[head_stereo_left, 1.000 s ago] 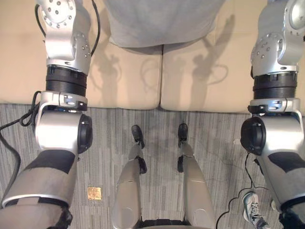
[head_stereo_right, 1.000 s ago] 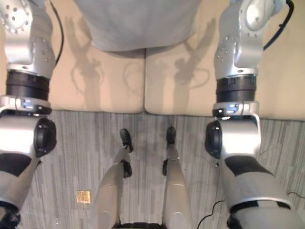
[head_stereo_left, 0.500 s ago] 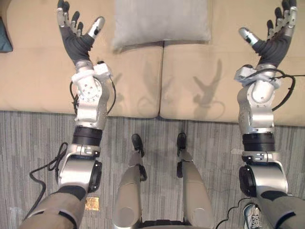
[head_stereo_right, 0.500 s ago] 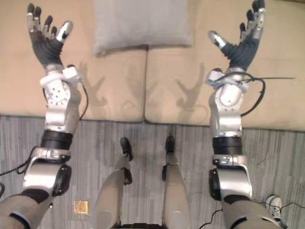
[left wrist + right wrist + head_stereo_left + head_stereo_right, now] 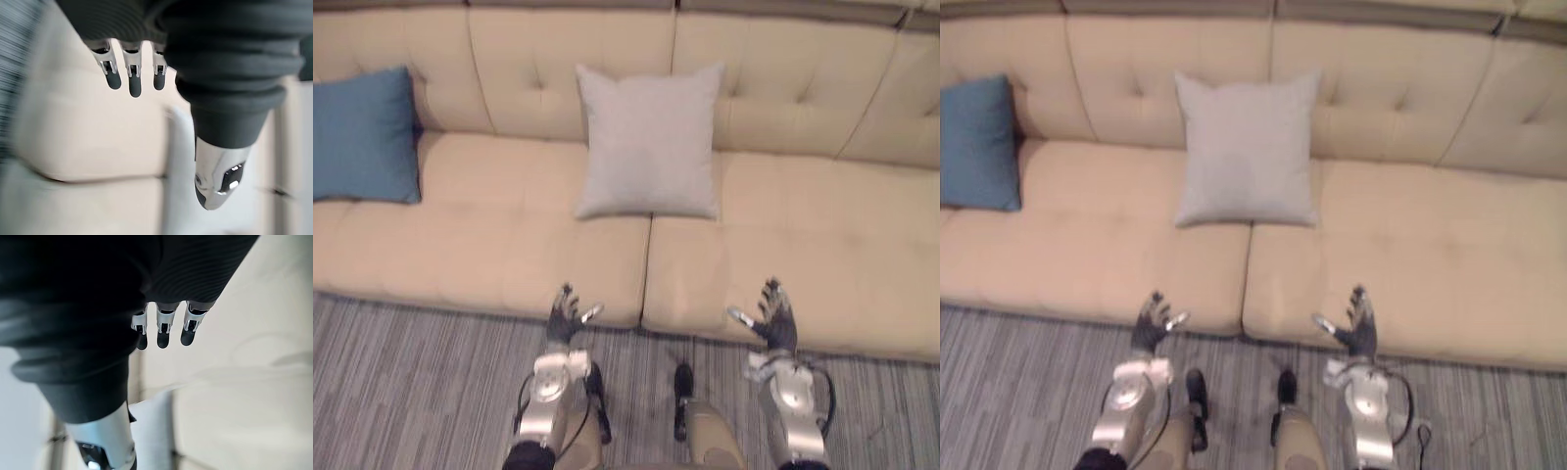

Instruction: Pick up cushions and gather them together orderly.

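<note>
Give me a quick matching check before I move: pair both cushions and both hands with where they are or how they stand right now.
Things:
1. blue cushion
2. grey cushion
3. left hand
4. right hand

Places or states:
A. open, low in front of the right seat
B. middle of the sofa, above the seam between the seats
C. the sofa's left end, against the backrest
D. open, low in front of the left seat

Pairs: 1-C, 2-B, 3-D, 4-A.
</note>
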Robot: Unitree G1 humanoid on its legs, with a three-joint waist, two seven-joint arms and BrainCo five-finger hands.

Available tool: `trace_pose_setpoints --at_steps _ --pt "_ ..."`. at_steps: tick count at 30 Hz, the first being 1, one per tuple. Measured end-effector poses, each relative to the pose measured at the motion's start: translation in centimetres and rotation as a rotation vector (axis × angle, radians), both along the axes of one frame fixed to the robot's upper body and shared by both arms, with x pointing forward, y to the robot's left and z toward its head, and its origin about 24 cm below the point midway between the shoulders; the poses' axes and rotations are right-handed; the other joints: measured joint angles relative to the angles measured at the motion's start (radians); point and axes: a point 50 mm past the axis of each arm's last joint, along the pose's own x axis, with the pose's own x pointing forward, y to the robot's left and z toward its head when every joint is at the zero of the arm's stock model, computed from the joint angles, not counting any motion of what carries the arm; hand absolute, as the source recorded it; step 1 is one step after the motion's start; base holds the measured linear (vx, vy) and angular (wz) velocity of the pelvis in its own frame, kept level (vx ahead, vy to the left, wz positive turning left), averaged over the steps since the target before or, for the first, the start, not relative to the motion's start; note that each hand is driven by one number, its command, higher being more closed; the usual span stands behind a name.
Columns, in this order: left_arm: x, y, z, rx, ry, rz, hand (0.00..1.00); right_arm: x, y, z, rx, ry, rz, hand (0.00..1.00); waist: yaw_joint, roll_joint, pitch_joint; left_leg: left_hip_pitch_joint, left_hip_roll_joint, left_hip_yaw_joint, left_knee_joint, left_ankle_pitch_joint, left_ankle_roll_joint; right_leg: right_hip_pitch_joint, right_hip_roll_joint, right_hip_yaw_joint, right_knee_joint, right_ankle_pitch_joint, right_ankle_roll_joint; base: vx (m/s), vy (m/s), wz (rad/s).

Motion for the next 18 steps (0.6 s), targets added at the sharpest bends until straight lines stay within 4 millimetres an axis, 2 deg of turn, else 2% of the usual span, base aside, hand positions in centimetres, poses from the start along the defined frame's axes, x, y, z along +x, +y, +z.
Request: trace_pose_setpoints --at_steps 4,6,8,10,13,17,18 --pt "-3.8 0.8 -3.3 0.024 0.213 -0.001 0.0 -3.5 1.1 -4.3 0.08 0.223 -0.004 0.0 0.001 -0.009 -0.042 0.069 -0.004 0.001 -0.032 -0.002 -0.002 0.066 -0.006 -0.005 -0.024 -0.007 0.005 0.07 0.019 0.02" --pt "-5.2 0.9 -4.3 0.042 0.289 -0.024 0.0 -5.1 1.5 -5.9 0.107 0.325 -0.004 0.0 0.001 -0.01 -0.054 0.107 -0.01 0.002 -0.05 -0.002 -0.002 0.102 -0.008 -0.006 -0.034 -0.009 0.008 0.04 0.026 0.0" --pt "-5.7 1.1 -4.6 0.064 0.318 -0.035 0.0 -6.5 1.7 -7.0 0.129 0.406 -0.006 0.0 0.003 -0.012 -0.077 0.128 -0.017 0.004 -0.07 0.001 0.001 0.109 -0.011 -0.004 -0.046 -0.009 0.009 0.01 0.033 -0.03" --pt "-6.1 1.1 -4.9 0.079 0.341 -0.058 0.0 -7.0 1.7 -7.3 0.139 0.435 -0.008 0.0 0.004 -0.013 -0.082 0.149 -0.02 0.01 -0.076 0.002 0.002 0.127 -0.013 0.001 -0.046 -0.007 0.012 0.02 0.029 -0.08" --pt "-6.0 1.1 -5.0 0.081 0.346 -0.064 0.0 -6.8 1.6 -7.3 0.141 0.432 -0.011 0.0 0.005 -0.023 -0.08 0.171 -0.024 0.033 -0.074 0.001 0.002 0.136 -0.012 0.026 -0.035 -0.004 0.016 0.0 0.022 -0.19" --pt "-4.8 1.1 -4.6 0.105 0.322 -0.085 0.0 -4.5 2.2 -6.7 0.138 0.382 0.022 0.0 0.006 -0.05 -0.066 0.077 -0.01 0.049 0.061 -0.043 0.011 0.066 -0.015 0.051 0.022 0.0 0.022 -0.09 -0.01 -0.16" --pt "-4.4 0.8 -4.5 0.102 0.312 -0.091 0.0 -4.0 2.2 -6.6 0.137 0.372 0.025 0.0 0.01 -0.046 -0.067 0.05 0.011 0.048 0.085 -0.057 0.025 0.065 -0.009 0.055 0.0 0.019 0.05 -0.08 0.008 -0.11"
